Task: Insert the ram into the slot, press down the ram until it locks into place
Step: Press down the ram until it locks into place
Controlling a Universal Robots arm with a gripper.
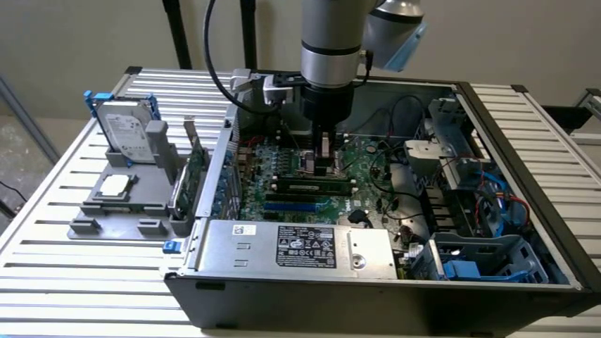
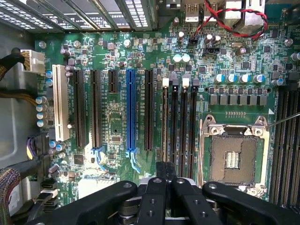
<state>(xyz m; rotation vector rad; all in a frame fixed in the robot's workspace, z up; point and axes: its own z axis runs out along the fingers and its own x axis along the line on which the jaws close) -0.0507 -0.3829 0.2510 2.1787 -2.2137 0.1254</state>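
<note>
Slatted metal table (image 1: 56,232) against a beige wall bears the open computer case (image 1: 376,289); pincer (image 1: 324,165) clenched.

The tabletop (image 1: 56,232) is a bed of parallel aluminium slats with dark gaps between them, light grey throughout. It extends on both sides of the open computer case (image 1: 526,282), which rests on it. A plain beige wall (image 1: 84,35) stands behind the tabletop. Two dark vertical posts (image 1: 174,32) rise against this wall near the exterior view's top centre. At the exterior view's left edge, a speckled grey floor (image 1: 24,151) lies below the tabletop level. Lighting is even and diffuse, with soft reflections along the slats.
</note>
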